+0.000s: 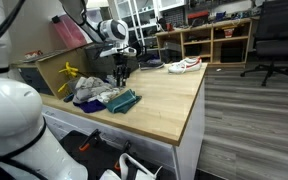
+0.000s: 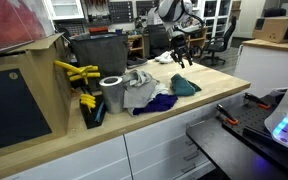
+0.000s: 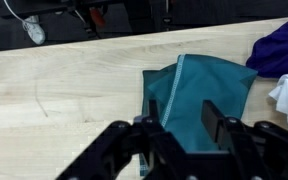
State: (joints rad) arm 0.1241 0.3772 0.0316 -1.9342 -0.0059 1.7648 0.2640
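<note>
While the end effector [image 3: 187, 126] hovers, jaws spread — teal cloth [image 3: 199, 85] directly below.

glossy white rounded arm [image 1: 111, 30] with a black end effector [image 3: 184, 128].

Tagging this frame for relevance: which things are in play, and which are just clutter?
In play: tool, open, above the teal cloth.

Lying about: purple cloth, white cloth, yellow clamps, roll, shoe at the table's far end.
</note>
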